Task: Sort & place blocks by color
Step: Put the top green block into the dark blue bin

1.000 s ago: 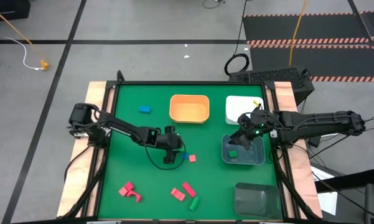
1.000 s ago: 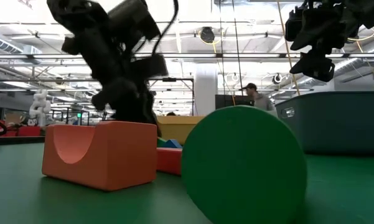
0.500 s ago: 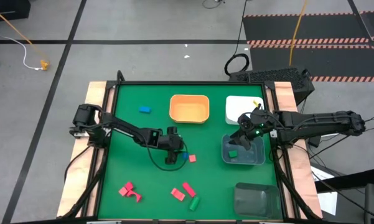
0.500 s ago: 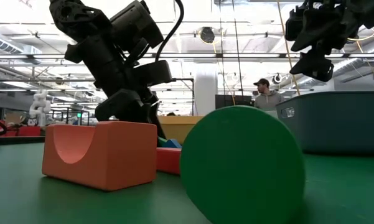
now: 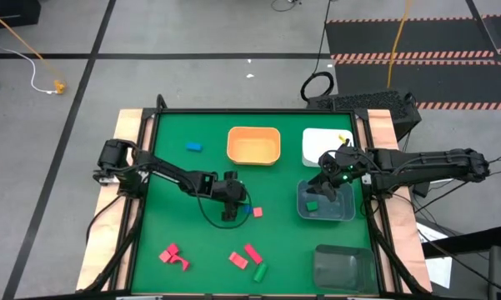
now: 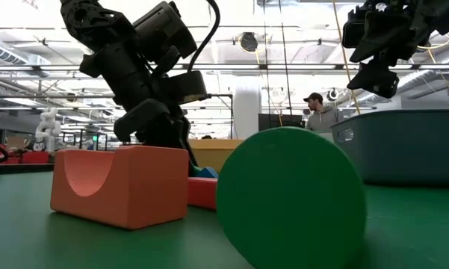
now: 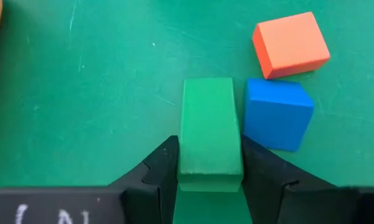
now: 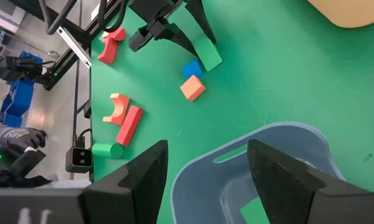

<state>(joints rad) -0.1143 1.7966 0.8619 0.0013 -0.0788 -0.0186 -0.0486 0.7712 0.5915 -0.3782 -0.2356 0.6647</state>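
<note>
Since a second ago, drawn in around the green block: left gripper fingers now pressed against both its long sides, mid-table. Just beside that block, touching, a blue cube; a red cube next to the blue. Unmoved above the grey bin: right gripper, fingers apart, nothing between. Green piece inside that bin.
</note>
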